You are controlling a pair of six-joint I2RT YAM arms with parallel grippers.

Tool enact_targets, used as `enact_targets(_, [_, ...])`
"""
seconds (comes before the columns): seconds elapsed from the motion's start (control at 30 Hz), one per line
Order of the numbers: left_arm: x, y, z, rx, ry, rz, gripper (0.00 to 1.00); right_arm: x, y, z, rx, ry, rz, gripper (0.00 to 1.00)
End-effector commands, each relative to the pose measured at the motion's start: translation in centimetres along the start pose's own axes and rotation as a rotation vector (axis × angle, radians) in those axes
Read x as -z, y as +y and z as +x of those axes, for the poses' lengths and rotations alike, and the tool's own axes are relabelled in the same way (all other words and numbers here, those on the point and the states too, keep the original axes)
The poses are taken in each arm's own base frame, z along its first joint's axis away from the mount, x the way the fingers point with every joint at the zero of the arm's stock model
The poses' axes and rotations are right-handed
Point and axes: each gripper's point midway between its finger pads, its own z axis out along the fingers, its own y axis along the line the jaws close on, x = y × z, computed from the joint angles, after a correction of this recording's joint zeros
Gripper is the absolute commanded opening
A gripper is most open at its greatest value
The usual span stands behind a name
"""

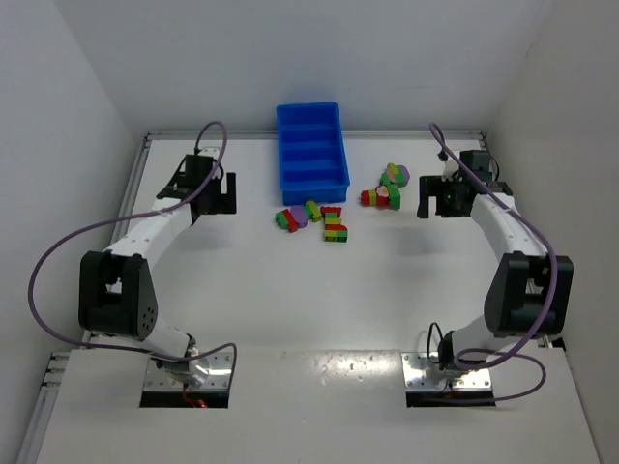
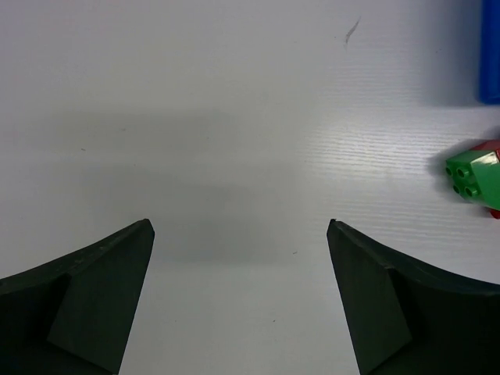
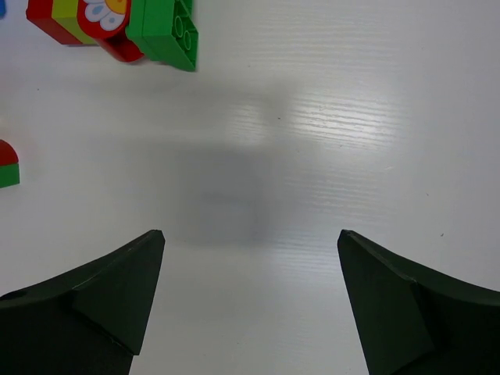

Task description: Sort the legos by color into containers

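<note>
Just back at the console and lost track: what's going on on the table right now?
Nothing is being handled yet. Both arms hover over bare table with jaws open and empty: the left gripper to the left of the blue tray, the right gripper beside the right-hand lego clump. The other legos lie loose just in front of the tray, whose compartments look empty.

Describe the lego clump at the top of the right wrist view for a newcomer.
Right of the blue tray, two clumps lie before the right end effector. Take the red clump nearer the arm bases, with a green brick and white flower print, unlike its purple-topped neighbour.
</note>
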Motion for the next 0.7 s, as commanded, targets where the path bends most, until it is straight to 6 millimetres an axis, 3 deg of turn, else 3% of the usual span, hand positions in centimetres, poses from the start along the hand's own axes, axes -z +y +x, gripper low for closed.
enact_targets(0.0, [0.2, 0.0, -0.8, 0.011, -0.027, 0.012, 1.00, 1.0, 0.3, -1.2, 0.048, -0.063, -0.017, 0.93])
enact_targets(0.07, [1.1, -0.7, -1.5, -0.032, -0.034, 0.072, 1.00, 1.4, 0.5, -1.4, 0.079, -0.093, -0.027, 0.93])
enact_targets(0.17, [2.8, -3.5, -2.1, -0.112, -0.044, 0.219, 1.00, 2.2, 1.5, -1.3, 0.168, -0.106, -0.092, 0.93])
enact_targets(0.27, [5.2, -6.6, -1.8, -0.255, -0.094, 0.408, 1.00, 2.9, 2.4, -0.8, 0.239, -0.104, -0.136, 0.93])
enact_targets(0.33, [6.5, -9.2, -0.6, -0.363, -0.102, 0.499, 1.00, 3.2, 3.1, -0.7, 0.258, -0.108, -0.176, 0.91])
enact_targets(0.5, [7.6, -13.5, 2.0, -0.602, -0.098, 0.703, 1.00, 3.1, 4.1, 0.3, 0.264, -0.067, -0.241, 0.87])
enact_targets(0.67, [6.0, -15.7, 4.1, -0.718, -0.029, 0.789, 0.98, 3.1, 4.7, -0.3, 0.263, -0.074, -0.281, 0.87])
